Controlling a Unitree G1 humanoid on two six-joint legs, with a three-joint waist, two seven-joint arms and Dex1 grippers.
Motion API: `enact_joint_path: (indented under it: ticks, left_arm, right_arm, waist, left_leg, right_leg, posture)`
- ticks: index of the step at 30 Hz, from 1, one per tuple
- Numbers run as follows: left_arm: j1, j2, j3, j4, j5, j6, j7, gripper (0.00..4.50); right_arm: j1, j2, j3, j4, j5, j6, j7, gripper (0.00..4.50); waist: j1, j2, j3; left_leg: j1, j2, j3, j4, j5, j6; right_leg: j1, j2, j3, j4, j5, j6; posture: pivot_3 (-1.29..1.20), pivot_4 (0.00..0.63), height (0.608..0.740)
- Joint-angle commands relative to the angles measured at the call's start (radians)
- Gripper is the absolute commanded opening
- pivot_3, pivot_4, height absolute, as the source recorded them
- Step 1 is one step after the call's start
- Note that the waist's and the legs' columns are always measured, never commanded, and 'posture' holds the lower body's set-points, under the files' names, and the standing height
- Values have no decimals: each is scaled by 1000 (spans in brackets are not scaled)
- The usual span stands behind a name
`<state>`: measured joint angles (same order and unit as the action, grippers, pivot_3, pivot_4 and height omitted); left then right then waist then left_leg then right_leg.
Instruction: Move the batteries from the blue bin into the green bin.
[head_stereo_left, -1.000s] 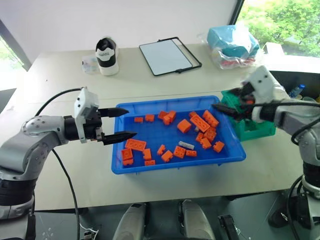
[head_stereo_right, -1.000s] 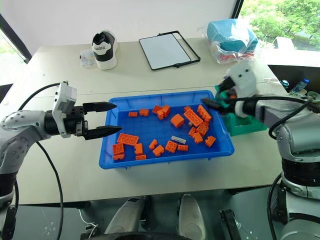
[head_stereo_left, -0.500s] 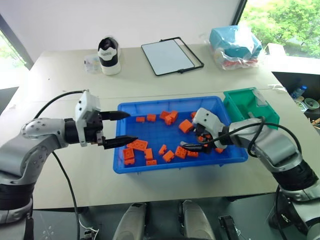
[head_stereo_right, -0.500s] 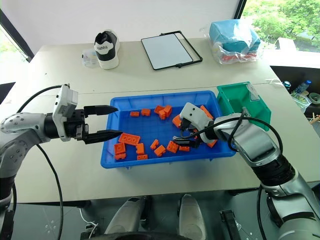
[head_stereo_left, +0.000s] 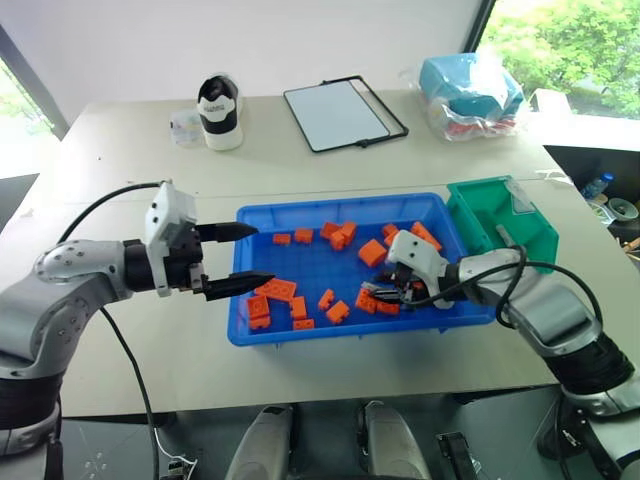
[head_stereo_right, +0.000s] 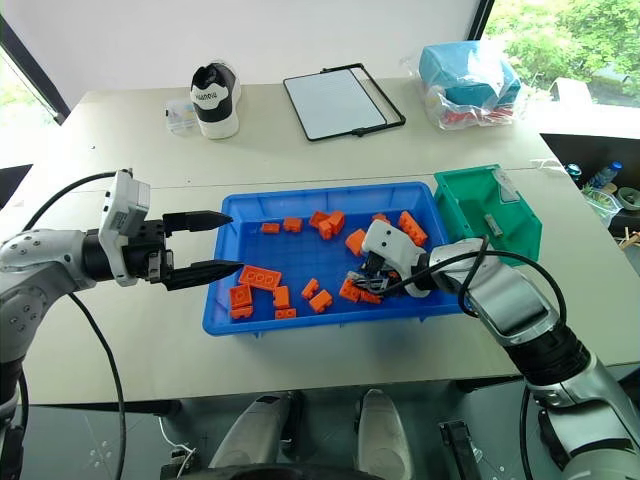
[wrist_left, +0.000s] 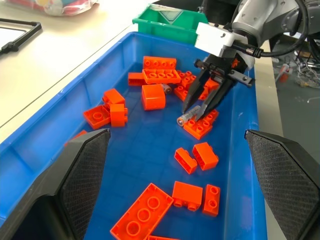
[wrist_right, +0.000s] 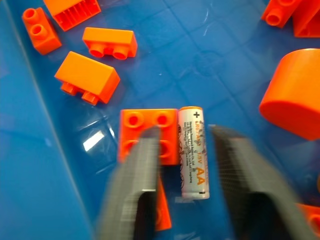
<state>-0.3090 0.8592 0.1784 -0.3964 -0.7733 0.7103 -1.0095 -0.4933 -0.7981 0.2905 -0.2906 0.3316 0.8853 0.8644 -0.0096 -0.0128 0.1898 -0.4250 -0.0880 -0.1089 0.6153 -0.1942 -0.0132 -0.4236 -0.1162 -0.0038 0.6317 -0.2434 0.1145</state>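
The blue bin (head_stereo_left: 320, 203) sits mid-table with several orange bricks (head_stereo_left: 272, 290) scattered in it. A silver AA battery (wrist_right: 192, 150) lies on the bin floor against an orange brick (wrist_right: 135, 132), near the bin's right front. My right gripper (head_stereo_left: 372, 293) reaches down into the bin and is open around that battery (wrist_left: 186, 118), one finger on each side. At the bin's right end stands the green bin (head_stereo_right: 470, 195), with a small grey cylinder (head_stereo_right: 490, 222) inside. My left gripper (head_stereo_left: 262, 254) hangs open at the blue bin's left rim, holding nothing.
At the back of the table are a black-and-white shoe (head_stereo_left: 218, 110), a black-framed white board (head_stereo_left: 345, 112) and a clear bag with blue contents (head_stereo_left: 470, 90). Bare tabletop lies left of and behind the blue bin.
My right arm swung left from the green bin and dropped into the blue bin. Its fingers are now open around the battery. The left arm stayed put.
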Motion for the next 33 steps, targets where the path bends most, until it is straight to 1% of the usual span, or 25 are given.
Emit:
enact_joint_path:
  ticks: [1, 8, 14, 19, 20, 21, 25, 33]
  left_arm:
    - [-26, 11, 7, -1, 2, -19, -16, 4500]
    - [-44, 1, -16, 22, 18, -38, -34, 4500]
    - [-57, -7, -27, 38, 28, -51, -46, 4500]
    - [-53, -2, -31, 33, 28, -53, -57, 4500]
    - [-52, -1, -31, 32, 28, -53, -60, 4500]
    - [-51, 1, -31, 32, 28, -52, -63, 4500]
    - [-50, 7, -31, 30, 29, -51, -69, 4500]
    - [-60, 3, -31, 31, 30, -49, -65, 4500]
  right_arm:
    - [3, 5, -46, -28, 39, 81, -5, 268]
    - [-17, -3, -128, -77, 104, 188, -21, 268]
    - [23, -51, -96, -96, 66, 148, -16, 268]
    - [52, -55, -97, -99, 66, 141, -16, 268]
    - [55, -53, -100, -101, 69, 144, -16, 765]
    - [57, -51, -99, -102, 69, 143, -18, 1050]
    - [72, -42, -66, -96, 40, 109, -30, 2975]
    - [77, -28, -13, -43, -15, 41, -27, 2975]
  waist:
    - [0, 0, 0]
    - [0, 0, 0]
    - [0, 0, 0]
    - [-2, 0, 0]
    - [-2, 0, 0]
    - [-2, 0, 0]
    - [-1, 0, 0]
    - [-2, -4, -3]
  left_leg:
    - [0, 0, 0, 0, 0, 0]
    - [0, 0, 0, 0, 0, 0]
    - [0, 0, 0, 0, 0, 0]
    - [0, 0, 0, 0, 0, 0]
    - [0, 0, 0, 0, 0, 0]
    - [0, 0, 0, 0, 0, 0]
    - [0, 0, 0, 0, 0, 0]
    - [0, 0, 0, 0, 0, 0]
  right_leg:
    - [0, 0, 0, 0, 0, 0]
    - [-1, 0, 0, 0, 0, 0]
    - [-1, 0, 0, 0, 0, 0]
    - [-1, 0, 0, 0, 0, 0]
    - [-1, 0, 0, 0, 0, 0]
    - [-1, 0, 0, 0, 0, 0]
    - [-1, 0, 0, 0, 0, 0]
    - [0, 0, 0, 0, 0, 0]
  posture:
    - [0, 150, 731]
    - [0, 150, 731]
    - [0, 150, 731]
    - [0, 150, 731]
    - [0, 150, 731]
    - [0, 150, 731]
    - [0, 150, 731]
    - [0, 150, 731]
